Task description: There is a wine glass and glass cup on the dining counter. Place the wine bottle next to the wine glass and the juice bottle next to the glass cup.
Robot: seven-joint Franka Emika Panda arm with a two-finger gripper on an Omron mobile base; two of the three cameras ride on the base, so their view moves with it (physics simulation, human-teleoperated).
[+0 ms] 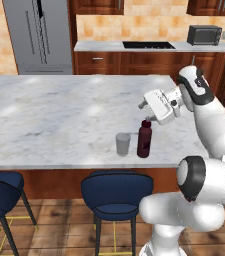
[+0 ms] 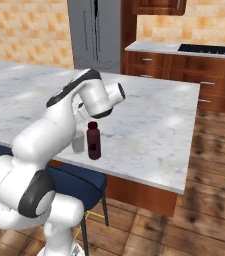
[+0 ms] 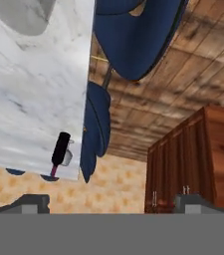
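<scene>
Blue stools (image 1: 116, 192) front the dining counter (image 1: 59, 115), where our juice bottle (image 1: 144, 139) stands just beside the glass cup (image 1: 123, 144) near the edge. Our gripper (image 1: 146, 113) hovers above the cap, fingers spread and empty. We judge a straight lift away safest; the wine bottle (image 3: 60, 152) waits far along.

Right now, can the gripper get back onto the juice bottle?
Probably yes. The gripper hangs open just above the juice bottle, nothing between them; the glass cup stands beside it, apart.
</scene>
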